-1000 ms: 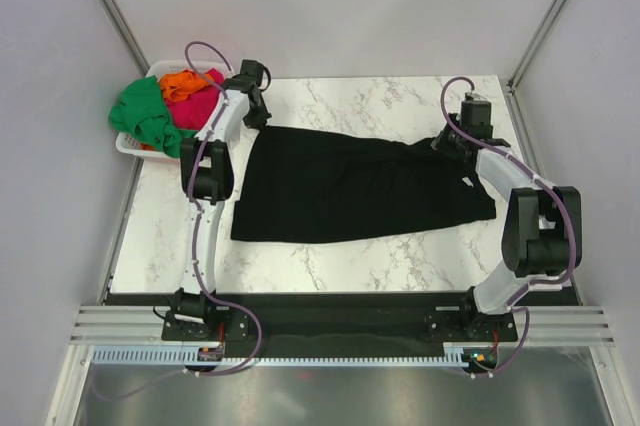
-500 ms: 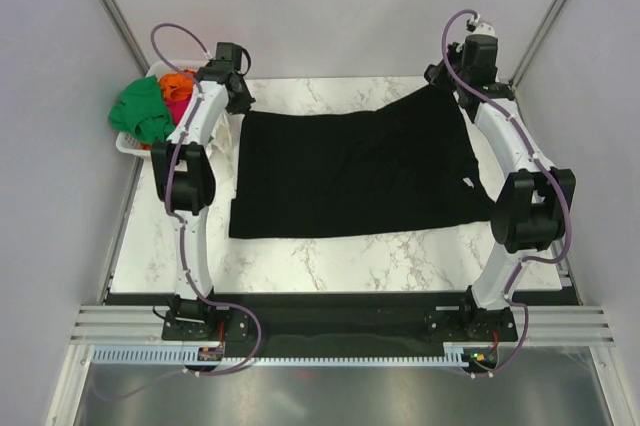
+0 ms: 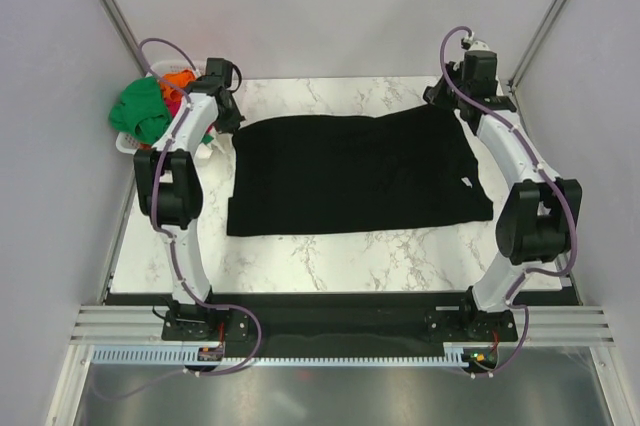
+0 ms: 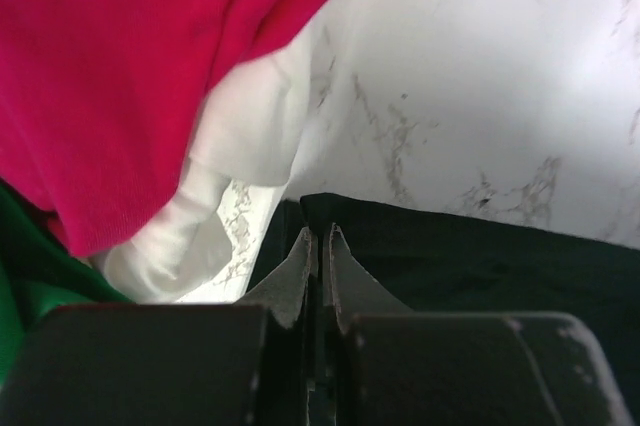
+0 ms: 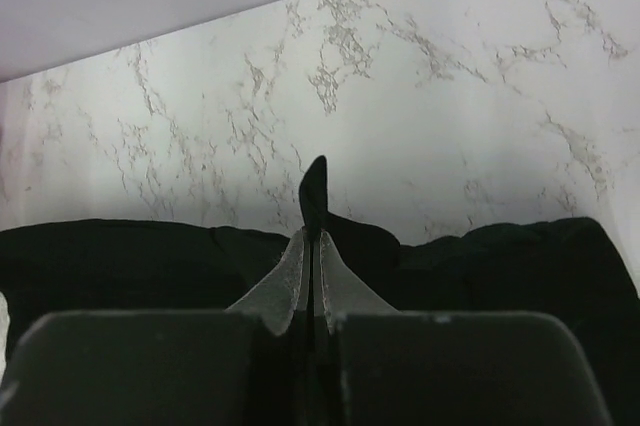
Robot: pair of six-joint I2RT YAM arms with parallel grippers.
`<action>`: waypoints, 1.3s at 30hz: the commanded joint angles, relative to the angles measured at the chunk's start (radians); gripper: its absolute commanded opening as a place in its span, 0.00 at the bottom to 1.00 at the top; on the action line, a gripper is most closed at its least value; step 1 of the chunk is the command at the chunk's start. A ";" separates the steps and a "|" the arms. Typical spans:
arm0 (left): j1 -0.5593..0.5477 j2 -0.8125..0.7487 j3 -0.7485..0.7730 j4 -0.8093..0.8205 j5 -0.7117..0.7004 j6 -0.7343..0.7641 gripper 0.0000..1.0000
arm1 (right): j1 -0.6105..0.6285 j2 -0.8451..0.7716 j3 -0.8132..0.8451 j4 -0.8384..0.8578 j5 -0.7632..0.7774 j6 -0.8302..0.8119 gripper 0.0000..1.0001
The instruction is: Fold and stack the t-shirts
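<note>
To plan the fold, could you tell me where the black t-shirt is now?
Top view: the black t-shirt lies spread on the marble table, far corners pinched by the left gripper, beside the basket, and the right gripper.

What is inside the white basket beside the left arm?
A green t-shirt, an orange t-shirt and a pink-red t-shirt are piled in the basket, spilling over its rim. Anything beneath them is covered.
</note>
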 commanded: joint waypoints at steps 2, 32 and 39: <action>-0.001 -0.136 -0.085 0.036 -0.013 -0.002 0.02 | 0.003 -0.151 -0.107 0.015 0.027 -0.023 0.00; -0.074 -0.520 -0.742 0.240 0.024 -0.054 0.66 | 0.029 -0.418 -0.653 -0.025 -0.072 0.335 0.92; -0.187 -0.267 -0.580 0.196 0.059 0.026 0.63 | 0.024 -0.237 -0.620 -0.086 -0.025 0.384 0.94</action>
